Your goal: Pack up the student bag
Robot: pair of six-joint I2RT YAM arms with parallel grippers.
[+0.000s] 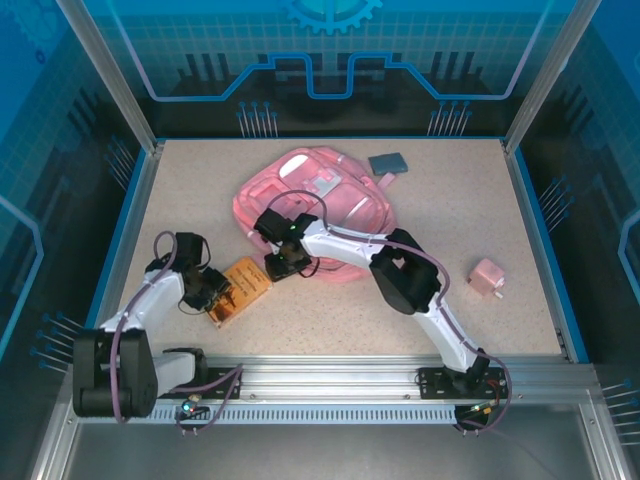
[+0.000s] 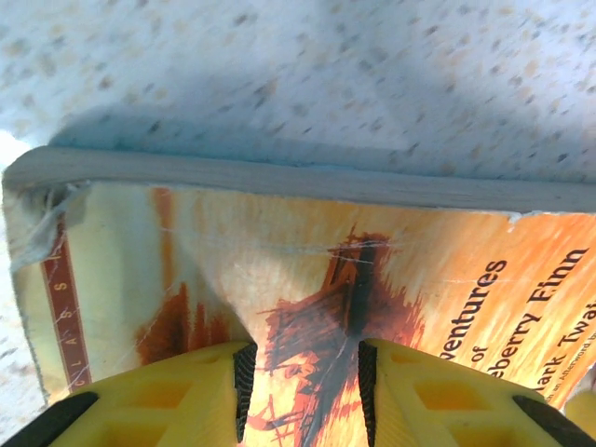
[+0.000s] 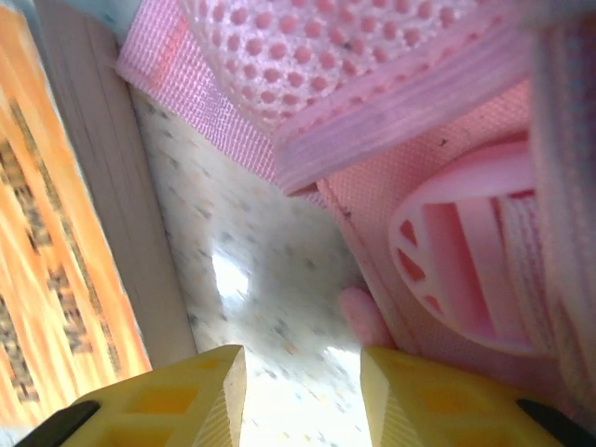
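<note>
Evidently the packing was barely begun. Nearest, the left fingers [image 2: 177, 396] were held apart over the cover of an orange paperback [image 1: 245, 285], which lay on the table [image 1: 450, 200] at about eight o'clock from the student bag [image 1: 350, 205]. A small pink box [image 1: 487, 277] was left loose at the bag's four o'clock. The right fingers [image 3: 438, 396] were likewise parted and empty, just beside the bag's near edge, with bare table seen between them. Farther off, the bag was laid flat at mid-table, and a flat grey-blue item [image 1: 388, 163] rested at its one o'clock. All three items were judged unpacked.
</note>
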